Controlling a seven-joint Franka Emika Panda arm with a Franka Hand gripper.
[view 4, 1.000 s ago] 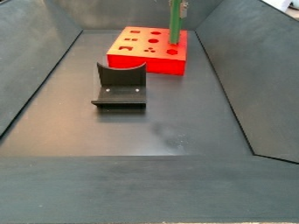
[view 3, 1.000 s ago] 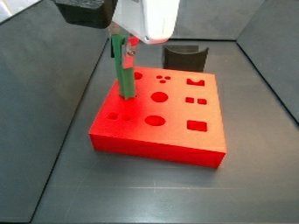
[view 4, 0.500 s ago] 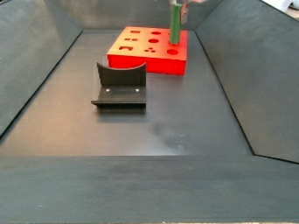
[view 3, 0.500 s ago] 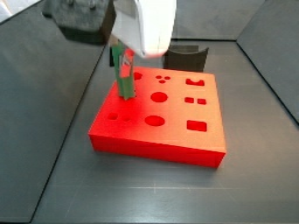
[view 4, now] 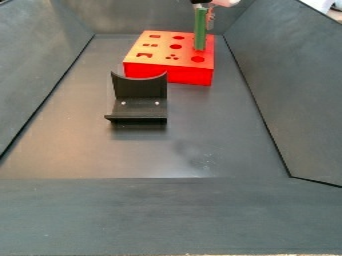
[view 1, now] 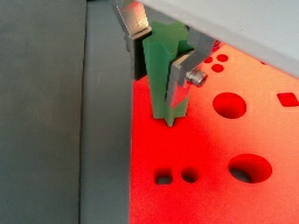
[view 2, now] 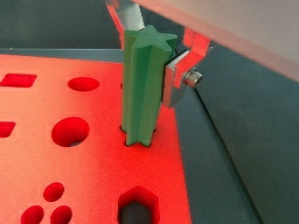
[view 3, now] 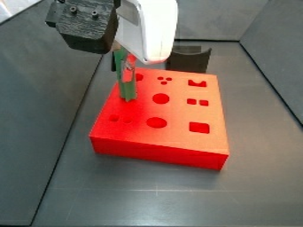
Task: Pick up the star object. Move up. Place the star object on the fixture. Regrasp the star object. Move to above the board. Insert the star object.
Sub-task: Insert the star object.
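upright, star object (view 2: 145, 87) in gripper (view 2: 158, 66), near board (view 3: 178, 133) edge

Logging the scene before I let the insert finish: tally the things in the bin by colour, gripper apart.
Green: 1, the star object, upright in the board, between the gripper fingers
Red: 1, the board
Dark grey: 1, the fixture
Total: 3

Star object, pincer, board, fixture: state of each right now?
Star object: upright, lower end in a hole near the board's edge, most of its length above the surface.
Pincer: above the board, fingers flanking the star object's upper part; contact not clear.
Board: flat on the floor, other holes open.
Fixture: on the floor apart from the board, nothing on it.
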